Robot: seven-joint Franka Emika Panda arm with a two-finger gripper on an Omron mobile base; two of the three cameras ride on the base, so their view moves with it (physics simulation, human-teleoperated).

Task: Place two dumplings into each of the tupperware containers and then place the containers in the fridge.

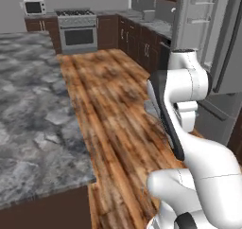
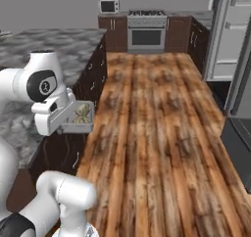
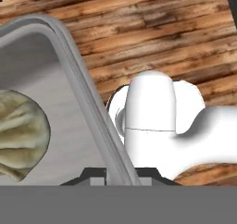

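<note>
Now carrying: our hand [image 2: 73, 126] clamps the tupperware container [image 2: 81, 119] by its rim, dumpling [image 3: 21, 133] inside.
Fridge [image 2: 226, 33] stands open across the floor, far right of us.

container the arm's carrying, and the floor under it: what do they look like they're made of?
Tupperware container: looks like translucent whitish-grey plastic, smooth and matte; thin rounded rim, pale wall in the hand view, a dumpling lying inside. The gripper is shut on its rim. Floor: wood planks or a wood-look finish, brown with dark grain streaks and plank seams; slight sheen, hard to tell.
</note>
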